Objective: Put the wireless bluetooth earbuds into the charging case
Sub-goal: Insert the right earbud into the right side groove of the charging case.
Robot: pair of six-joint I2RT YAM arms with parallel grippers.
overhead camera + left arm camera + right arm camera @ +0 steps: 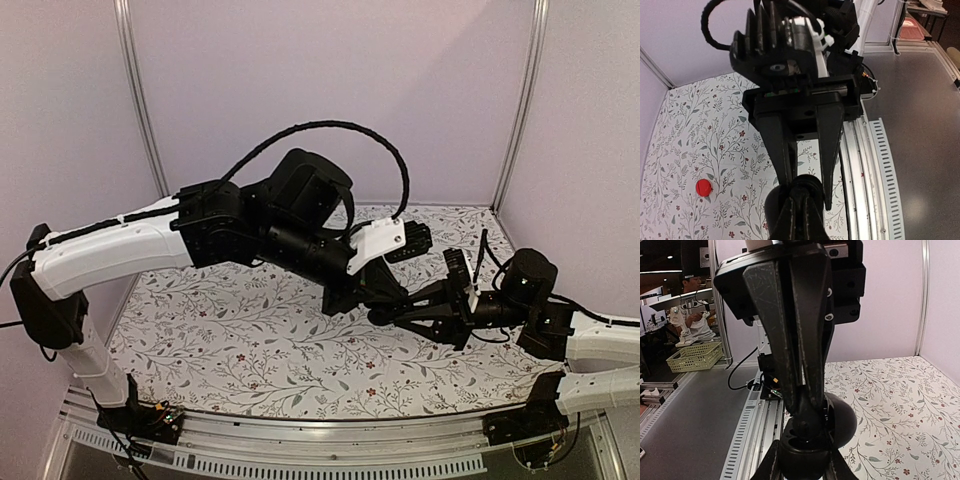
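**Mid-air meeting, right of centre above the table.** The right gripper, fingers spread, clamps the charging case by its flanks. The left gripper stands tip-down on the case, fingers pressed together. Whether an earbud sits between them we cannot tell. We judge that seating needs a motionless case and a slow, straight descent. The case bulges toward the far side. Its long axis and opening are hidden.
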